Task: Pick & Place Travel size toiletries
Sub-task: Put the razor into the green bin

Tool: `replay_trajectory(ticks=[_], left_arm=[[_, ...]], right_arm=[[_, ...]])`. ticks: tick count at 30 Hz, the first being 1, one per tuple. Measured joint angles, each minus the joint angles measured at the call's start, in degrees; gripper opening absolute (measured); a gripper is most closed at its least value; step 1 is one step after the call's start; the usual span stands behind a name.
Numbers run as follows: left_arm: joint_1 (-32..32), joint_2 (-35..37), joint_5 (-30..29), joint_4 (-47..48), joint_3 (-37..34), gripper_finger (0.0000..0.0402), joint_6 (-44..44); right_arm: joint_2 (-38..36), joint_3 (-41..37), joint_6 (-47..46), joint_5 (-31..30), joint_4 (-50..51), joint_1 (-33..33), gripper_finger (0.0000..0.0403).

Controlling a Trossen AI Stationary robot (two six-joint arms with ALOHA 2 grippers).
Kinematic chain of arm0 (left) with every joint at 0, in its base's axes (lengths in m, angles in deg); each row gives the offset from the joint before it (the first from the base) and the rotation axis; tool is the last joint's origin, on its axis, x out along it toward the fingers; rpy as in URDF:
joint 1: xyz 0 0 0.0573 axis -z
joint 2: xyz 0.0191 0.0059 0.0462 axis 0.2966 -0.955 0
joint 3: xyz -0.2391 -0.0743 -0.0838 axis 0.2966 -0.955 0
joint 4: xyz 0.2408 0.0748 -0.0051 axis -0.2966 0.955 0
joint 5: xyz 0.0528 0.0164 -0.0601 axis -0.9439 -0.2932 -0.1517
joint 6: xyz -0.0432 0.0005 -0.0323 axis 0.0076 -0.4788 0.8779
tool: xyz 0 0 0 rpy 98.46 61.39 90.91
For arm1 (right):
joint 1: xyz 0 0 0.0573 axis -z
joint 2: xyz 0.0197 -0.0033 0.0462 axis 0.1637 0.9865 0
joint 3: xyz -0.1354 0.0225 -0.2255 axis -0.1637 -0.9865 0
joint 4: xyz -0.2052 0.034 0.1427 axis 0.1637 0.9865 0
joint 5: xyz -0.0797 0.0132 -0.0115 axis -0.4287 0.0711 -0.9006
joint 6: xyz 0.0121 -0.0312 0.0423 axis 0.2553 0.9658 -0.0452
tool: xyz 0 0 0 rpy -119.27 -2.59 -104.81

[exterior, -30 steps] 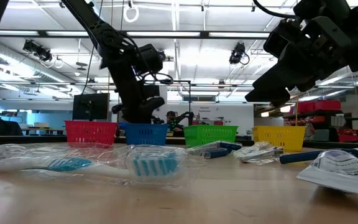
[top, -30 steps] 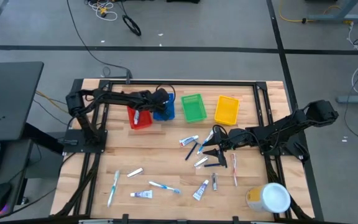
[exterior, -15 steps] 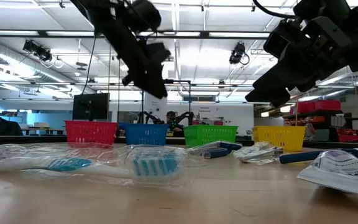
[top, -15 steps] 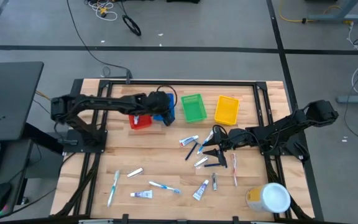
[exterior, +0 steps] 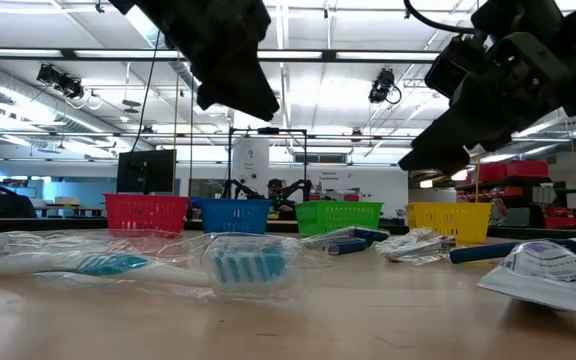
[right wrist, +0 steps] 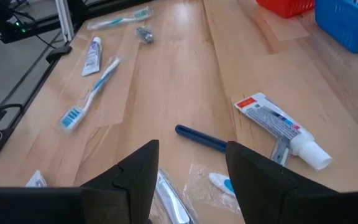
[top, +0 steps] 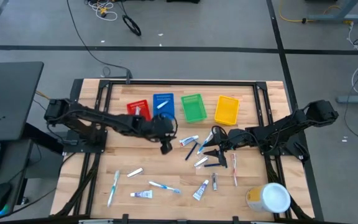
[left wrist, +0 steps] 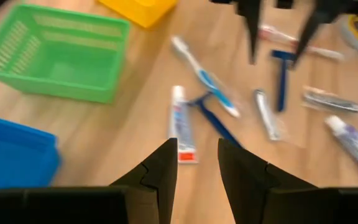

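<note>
Small toiletries lie scattered on the wooden table: a white toothpaste tube (top: 188,140) (left wrist: 180,124), a blue razor (left wrist: 215,121) (right wrist: 201,138) and a toothbrush (left wrist: 202,76) in the middle cluster, with more tubes and toothbrushes (top: 164,186) toward the near edge. My left gripper (top: 166,148) (left wrist: 197,163) hangs open above the table just left of that cluster and holds nothing. My right gripper (top: 204,149) (right wrist: 191,167) is open too, hovering over the cluster's right side, above a wrapped toothbrush (right wrist: 221,181).
Four bins stand in a row near the far edge: red (top: 138,113), blue (top: 164,109), green (top: 193,107), yellow (top: 227,110). A white item lies in the red bin and another in the blue one. A white-lidded yellow tub (top: 269,198) sits at the near right corner.
My left gripper has risen from over the red and blue bins and swung toward the near edge and the right, ending beside the middle cluster. The blue bin, hidden under it before, now shows a white item. My right arm has kept still.
</note>
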Motion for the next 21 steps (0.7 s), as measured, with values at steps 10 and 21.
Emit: replay_trajectory(ticks=[10,21], left_arm=[[8.9,-0.8,-1.9,-0.5,-0.1,0.0125,4.7],[12.5,-2.6,-4.4,-1.6,0.0,0.0126,5.5]], right_arm=[[0.0,0.0,0.0,0.0,0.7,0.0,0.0197],[0.0,0.0,0.9,10.8,2.5,-2.6,0.0197]])
